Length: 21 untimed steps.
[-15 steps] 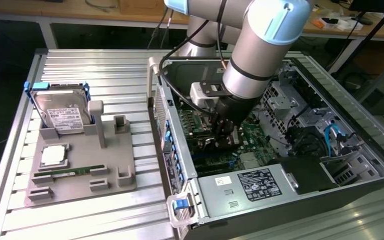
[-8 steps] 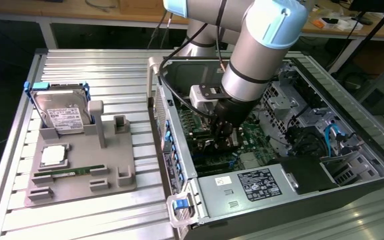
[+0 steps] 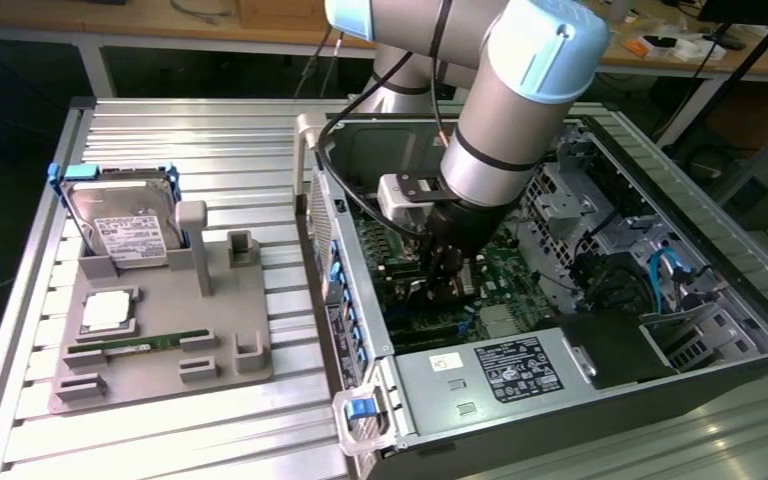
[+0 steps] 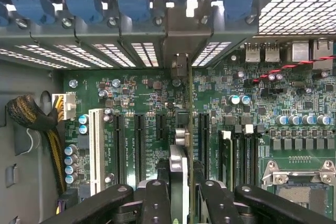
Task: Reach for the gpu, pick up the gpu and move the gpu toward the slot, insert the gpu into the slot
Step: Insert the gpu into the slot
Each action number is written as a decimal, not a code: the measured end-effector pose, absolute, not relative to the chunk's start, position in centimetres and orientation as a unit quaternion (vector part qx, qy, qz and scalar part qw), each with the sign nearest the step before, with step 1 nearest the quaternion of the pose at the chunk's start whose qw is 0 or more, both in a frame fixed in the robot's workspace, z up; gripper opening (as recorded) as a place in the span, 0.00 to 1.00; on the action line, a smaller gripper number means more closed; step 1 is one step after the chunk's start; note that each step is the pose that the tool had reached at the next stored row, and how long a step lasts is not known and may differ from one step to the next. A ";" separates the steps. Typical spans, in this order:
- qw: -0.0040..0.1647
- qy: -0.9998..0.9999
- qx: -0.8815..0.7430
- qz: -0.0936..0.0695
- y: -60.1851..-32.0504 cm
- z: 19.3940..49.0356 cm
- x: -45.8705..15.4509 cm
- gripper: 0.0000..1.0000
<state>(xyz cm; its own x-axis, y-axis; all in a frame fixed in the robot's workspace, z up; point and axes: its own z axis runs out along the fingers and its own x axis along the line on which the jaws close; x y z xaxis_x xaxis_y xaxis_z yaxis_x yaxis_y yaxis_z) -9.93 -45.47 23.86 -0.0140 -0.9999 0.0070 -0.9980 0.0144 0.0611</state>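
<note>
In the wrist view the gpu shows edge-on as a thin dark card standing upright over the green motherboard, its metal end bracket up against the case's rear wall. My gripper is shut on it, one black finger pressing on each face. In the exterior view the gripper is reached down inside the open computer case, low over the board. The slot lies under the card's edge and is hidden, so I cannot tell whether the card is seated in it.
Black sockets and a white one run beside the card, with the processor socket and a cable bundle further out. On the table, a grey fixture holds a silver hard drive and a green memory stick.
</note>
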 end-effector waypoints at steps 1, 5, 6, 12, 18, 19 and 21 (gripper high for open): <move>0.024 -0.712 0.702 -0.019 -45.5 23.9 -9.9 0.27; 0.024 -0.712 0.702 -0.019 -45.5 23.8 -9.9 0.27; 0.024 -0.712 0.702 -0.019 -45.5 23.8 -9.9 0.27; 0.023 -0.712 0.702 -0.020 -45.4 23.8 -9.9 0.33; 0.024 -0.712 0.702 -0.019 -45.4 24.4 -9.9 0.33; 0.024 -0.712 0.702 -0.019 -45.3 24.8 -9.9 0.33; 0.023 -0.712 0.702 -0.018 -45.2 25.6 -9.9 0.33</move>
